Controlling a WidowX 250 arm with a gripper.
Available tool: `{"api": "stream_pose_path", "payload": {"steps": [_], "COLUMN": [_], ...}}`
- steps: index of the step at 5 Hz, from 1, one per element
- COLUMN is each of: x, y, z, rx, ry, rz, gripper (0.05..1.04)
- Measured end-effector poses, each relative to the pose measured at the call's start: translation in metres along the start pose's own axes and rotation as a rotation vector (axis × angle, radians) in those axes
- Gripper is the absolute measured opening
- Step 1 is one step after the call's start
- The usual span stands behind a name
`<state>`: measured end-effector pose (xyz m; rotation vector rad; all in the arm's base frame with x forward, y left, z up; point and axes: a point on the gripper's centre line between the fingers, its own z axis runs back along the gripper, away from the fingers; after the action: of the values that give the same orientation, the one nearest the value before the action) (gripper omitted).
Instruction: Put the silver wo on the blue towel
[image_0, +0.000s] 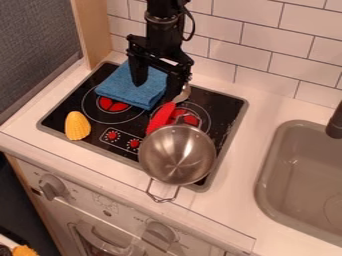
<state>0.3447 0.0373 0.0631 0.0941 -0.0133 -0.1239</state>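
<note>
Tool (157, 88) at upper centre of frame, pointing down over the blue towel (127, 89); fingers spread apart, grasping nothing. Silver pan (177, 154) upright at centre, lower right part of the black stovetop (228, 107), near handle projecting over the surface (234, 195). Pan is well apart from the folded towel, which lies on the upper left of the stovetop. Red-handled utensil (161, 117) between towel and pan. Yellow object (77, 126) at left.
</note>
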Motion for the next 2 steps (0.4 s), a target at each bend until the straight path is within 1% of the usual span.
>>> {"api": "stream_pose_path", "payload": {"steps": [1, 2], "x": [-0.003, -0.029], "y": [-0.002, -0.040], "z": [-0.010, -0.008], "rx": [-0.010, -0.050], "ry": [0.023, 0.049], "rz": [0.006, -0.065], "gripper": [1.000, 1.000]}}
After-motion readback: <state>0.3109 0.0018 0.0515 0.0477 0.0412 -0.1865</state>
